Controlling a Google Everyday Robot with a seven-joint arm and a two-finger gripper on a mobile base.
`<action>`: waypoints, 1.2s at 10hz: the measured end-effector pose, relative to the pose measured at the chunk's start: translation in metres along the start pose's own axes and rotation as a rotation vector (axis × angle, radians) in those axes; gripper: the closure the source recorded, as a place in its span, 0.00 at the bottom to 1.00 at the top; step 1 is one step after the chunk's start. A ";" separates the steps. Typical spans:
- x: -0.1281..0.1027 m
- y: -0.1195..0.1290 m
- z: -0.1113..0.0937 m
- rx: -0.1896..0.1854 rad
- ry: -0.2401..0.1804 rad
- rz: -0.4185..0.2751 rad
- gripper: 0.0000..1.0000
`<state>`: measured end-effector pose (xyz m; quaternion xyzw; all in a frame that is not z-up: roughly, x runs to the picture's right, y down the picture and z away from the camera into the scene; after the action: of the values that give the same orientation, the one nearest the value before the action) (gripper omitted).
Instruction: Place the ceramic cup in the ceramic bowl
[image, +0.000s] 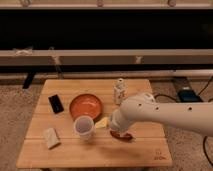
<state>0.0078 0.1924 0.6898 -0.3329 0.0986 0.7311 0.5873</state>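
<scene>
Camera view showed the ceramic cup (84, 126) upright on the wooden table (65, 152), just in front of the ceramic bowl (86, 106), not in it. The gripper (113, 125) sat just right of the cup, its jaws open. Grasp, lift and placement were all outstanding.

White ceramic cup (84, 126), orange-red ceramic bowl (86, 106) at its twelve o'clock, patterned white bottle (119, 92), black slab (56, 103), pale wooden surface (65, 155), my white-armed pincer (119, 131) at the cup's three o'clock.
</scene>
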 end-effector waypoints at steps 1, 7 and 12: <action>-0.004 0.006 0.000 0.014 -0.003 -0.023 0.20; -0.034 0.050 0.022 0.220 -0.036 -0.179 0.20; -0.041 0.053 0.054 0.362 -0.065 -0.219 0.22</action>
<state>-0.0574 0.1737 0.7426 -0.2068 0.1724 0.6438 0.7163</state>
